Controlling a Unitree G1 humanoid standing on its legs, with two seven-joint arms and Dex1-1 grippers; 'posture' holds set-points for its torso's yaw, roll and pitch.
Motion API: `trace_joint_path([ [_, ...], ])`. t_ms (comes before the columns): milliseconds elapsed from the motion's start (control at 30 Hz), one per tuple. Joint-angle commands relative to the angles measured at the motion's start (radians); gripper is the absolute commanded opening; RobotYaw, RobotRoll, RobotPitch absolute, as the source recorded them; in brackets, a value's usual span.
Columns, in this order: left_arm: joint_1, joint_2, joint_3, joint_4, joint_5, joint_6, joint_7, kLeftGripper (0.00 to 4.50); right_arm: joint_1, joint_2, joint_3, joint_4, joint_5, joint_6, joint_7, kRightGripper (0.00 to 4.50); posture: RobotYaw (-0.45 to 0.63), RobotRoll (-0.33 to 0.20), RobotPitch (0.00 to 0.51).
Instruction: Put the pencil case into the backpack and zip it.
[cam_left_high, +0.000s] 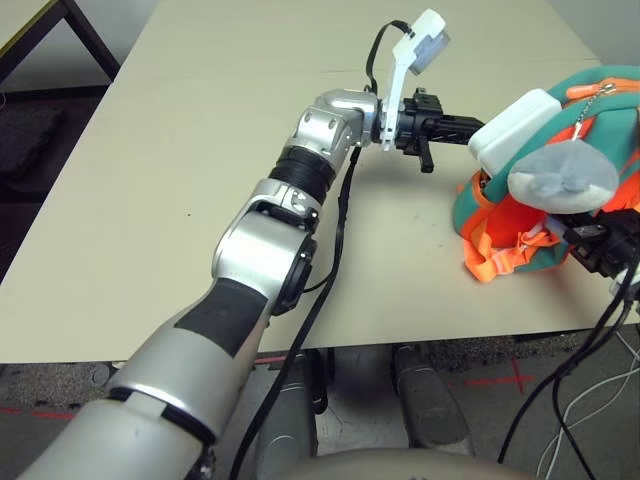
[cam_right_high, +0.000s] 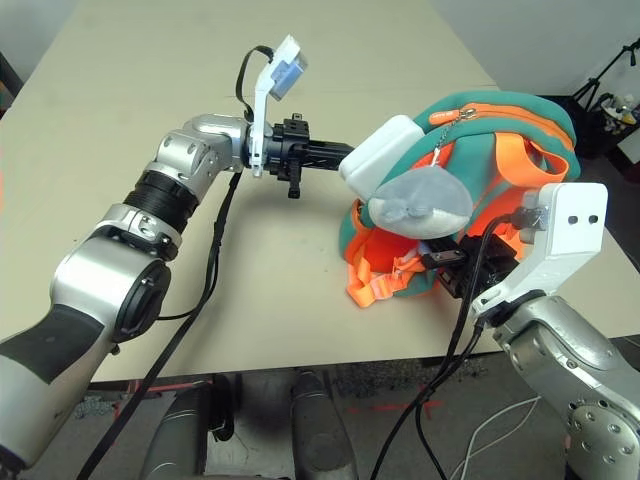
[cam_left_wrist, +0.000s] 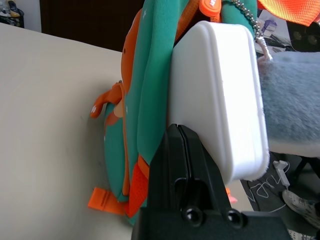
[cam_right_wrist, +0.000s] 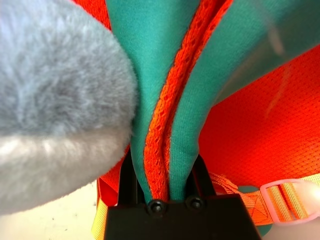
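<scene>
A beige table (cam_right_high: 120, 70) bears the work. The left gripper (cam_left_wrist: 184, 150), fingers pressed together empty, touches the pencil case (cam_right_high: 380, 150), which leans half-hidden against the backpack (cam_right_high: 500, 130). The right gripper (cam_right_wrist: 165, 192) pinches a backpack fold (fingertips buried in fabric).

White pencil case (cam_right_high: 380, 150) against teal backpack (cam_right_high: 500, 125), plush charm (cam_right_high: 420, 205) below

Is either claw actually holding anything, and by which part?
The right claw pinches a teal and orange fabric edge of the backpack. The left claw is shut, holding nothing, its tips against the pencil case.
</scene>
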Motion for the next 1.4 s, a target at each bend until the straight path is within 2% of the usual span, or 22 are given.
trace_joint_path([
  [33, -0.05, 0.005, 0.007, 0.027, 0.012, -0.045, -0.008, 0.0, 0.017, 0.009, 0.045, -0.015, 0.004, 0.001, -0.001, 0.14, -0.38, 0.0, 0.234],
  [267, -0.126, 0.107, 0.032, 0.039, 0.007, -0.06, -0.057, 0.0, 0.007, 0.002, 0.065, -0.001, -0.006, -0.015, 0.003, 0.14, -0.36, 0.0, 0.228],
  [467, -0.102, 0.143, 0.019, -0.035, -0.004, -0.012, -0.113, 0.0, 0.006, 0.002, 0.073, 0.009, -0.016, -0.025, 0.011, 0.14, -0.35, 0.0, 0.223],
  [700, -0.048, 0.122, -0.001, -0.173, -0.023, 0.078, -0.138, 0.0, -0.001, -0.003, 0.081, 0.019, -0.021, -0.031, 0.015, 0.14, -0.35, 0.0, 0.229],
  [1067, 0.023, 0.104, -0.041, -0.289, -0.037, 0.153, -0.149, 0.0, 0.023, -0.006, 0.063, 0.002, -0.005, -0.026, 0.003, 0.14, -0.37, 0.0, 0.241],
  [1400, 0.065, 0.049, -0.089, -0.253, -0.015, 0.113, -0.135, 0.0, 0.011, -0.021, 0.063, 0.003, 0.013, -0.025, -0.014, 0.14, -0.38, 0.0, 0.24],
])
